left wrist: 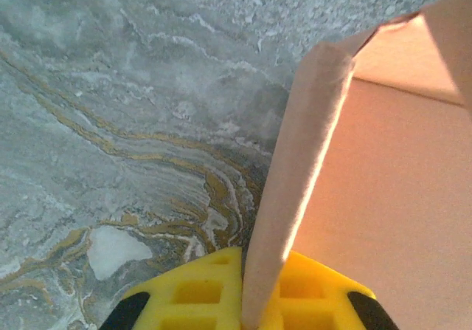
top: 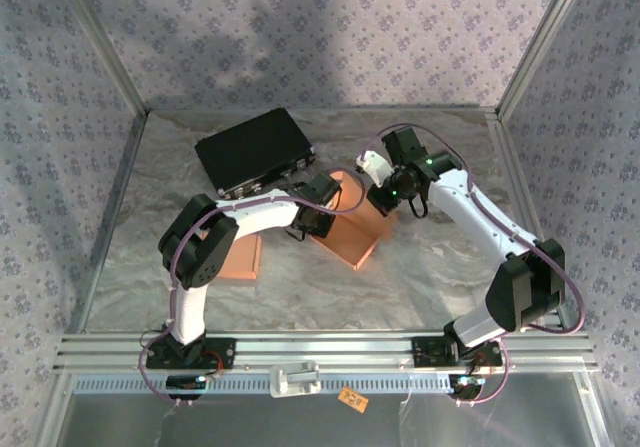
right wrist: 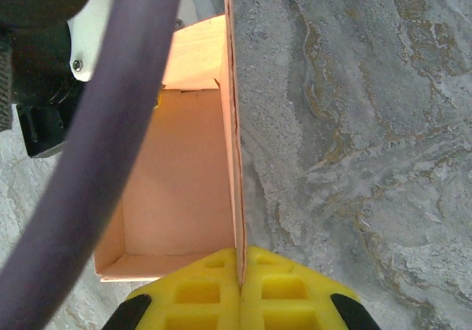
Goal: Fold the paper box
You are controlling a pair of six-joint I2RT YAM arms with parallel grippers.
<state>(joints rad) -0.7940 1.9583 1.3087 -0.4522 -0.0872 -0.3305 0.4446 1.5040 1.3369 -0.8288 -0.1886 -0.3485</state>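
Top external: paper box [top: 358, 235] at mid-table, open side up, between the two arms; left gripper [top: 322, 215] at its left wall, right gripper [top: 386, 200] at its far right edge; black case [top: 255, 150] just behind, toward the far left; flat orange cardboard piece [top: 240, 259] under the left arm, on the marbled table [top: 300, 292]. Left wrist: yellow fingers [left wrist: 192, 297] pressed together on a thin upright wall of the box [left wrist: 295, 167], pinching it edge-on; box floor to the right, bare table [left wrist: 110, 123] to the left. Right wrist: yellow fingers [right wrist: 192, 293] closed tight on the box's side wall, seen edge-on as a thin line; open inside of the box [right wrist: 177, 197] to the left, purple cable [right wrist: 96, 160] slanting across in front, table [right wrist: 354, 123] to the right.
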